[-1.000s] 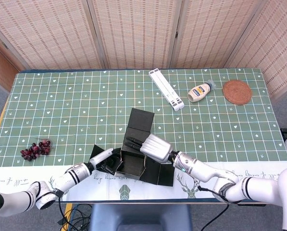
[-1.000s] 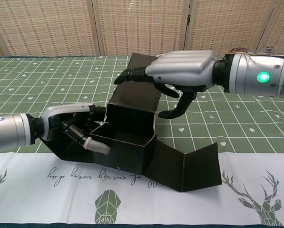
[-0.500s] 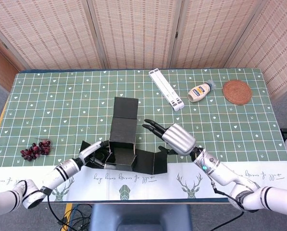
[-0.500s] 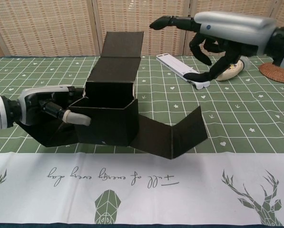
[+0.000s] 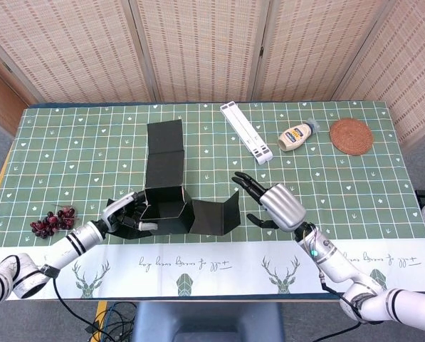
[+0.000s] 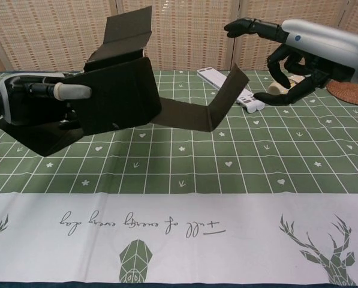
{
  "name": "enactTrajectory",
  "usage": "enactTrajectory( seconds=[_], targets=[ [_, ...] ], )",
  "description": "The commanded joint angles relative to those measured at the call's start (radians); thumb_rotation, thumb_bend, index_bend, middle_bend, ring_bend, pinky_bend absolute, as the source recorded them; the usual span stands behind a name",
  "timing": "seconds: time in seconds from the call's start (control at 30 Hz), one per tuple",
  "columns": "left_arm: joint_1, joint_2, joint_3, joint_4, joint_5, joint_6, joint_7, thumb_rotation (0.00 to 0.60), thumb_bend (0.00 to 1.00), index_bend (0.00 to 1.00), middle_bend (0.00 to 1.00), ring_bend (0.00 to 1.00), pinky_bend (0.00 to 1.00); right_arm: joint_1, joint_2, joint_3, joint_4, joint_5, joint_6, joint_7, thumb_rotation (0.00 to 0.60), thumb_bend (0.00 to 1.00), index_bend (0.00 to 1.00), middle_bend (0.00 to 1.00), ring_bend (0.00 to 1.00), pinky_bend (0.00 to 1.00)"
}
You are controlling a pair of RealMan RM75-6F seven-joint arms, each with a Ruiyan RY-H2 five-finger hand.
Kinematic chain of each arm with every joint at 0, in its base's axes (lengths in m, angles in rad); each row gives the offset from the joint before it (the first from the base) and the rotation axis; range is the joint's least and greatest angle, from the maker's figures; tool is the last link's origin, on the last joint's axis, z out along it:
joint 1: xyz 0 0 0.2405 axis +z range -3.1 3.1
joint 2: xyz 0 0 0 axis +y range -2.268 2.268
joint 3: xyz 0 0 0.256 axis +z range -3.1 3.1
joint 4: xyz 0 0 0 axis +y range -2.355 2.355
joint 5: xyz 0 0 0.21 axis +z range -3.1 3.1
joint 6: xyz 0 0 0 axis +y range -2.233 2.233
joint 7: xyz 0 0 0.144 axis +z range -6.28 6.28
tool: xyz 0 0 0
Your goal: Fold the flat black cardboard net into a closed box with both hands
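One head-view-only item, probably grapes (image 5: 53, 221)

A white flat bar (image 5: 247, 132) lies on the green checked cloth of the worktop (image 5: 84, 149). Just to its right is a squeeze bottle (image 5: 297, 135) on its side. Further right sits a round brown mat (image 5: 351, 136). Dark grapes (image 5: 53, 221) lie far left of the bar.
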Motion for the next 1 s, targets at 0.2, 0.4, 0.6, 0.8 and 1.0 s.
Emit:
enactTrajectory(
  seconds=[0.2,0.4,0.6,0.8,1.0],
  targets=[
    [-0.036,0.045,0.005,-0.011,0.021,-0.008,-0.118,0.6,0.07,0.22,0.22,0.52,0.8,-0.021,-0.153,0.052,0.085,0.009,0.073,-0.075,0.6,0.13,0.0,0.0,0.72,1.0],
    [-0.052,0.062,0.017,-0.02,0.035,-0.011,-0.17,0.6,0.07,0.22,0.22,0.52,0.8,-0.022,-0.273,0.085,0.169,-0.007,0.139,-0.087,0.6,0.11,0.0,0.0,0.7,1.0],
    [-0.063,0.072,0.032,-0.019,0.062,0.017,-0.259,0.6,0.07,0.21,0.22,0.54,0.8,-0.005,-0.396,0.112,0.29,-0.039,0.203,-0.095,0.6,0.1,0.0,0.0,0.69,1.0],
    [-0.072,0.066,0.057,0.009,0.096,0.036,-0.268,0.6,0.07,0.21,0.22,0.53,0.8,0.033,-0.503,0.147,0.421,-0.071,0.264,-0.059,0.6,0.12,0.0,0.0,0.69,1.0],
    [-0.07,0.054,0.068,0.03,0.095,0.028,-0.159,0.6,0.07,0.21,0.22,0.52,0.8,0.071,-0.514,0.161,0.461,-0.092,0.269,-0.04,0.6,0.17,0.0,0.0,0.69,1.0]
  ],
)
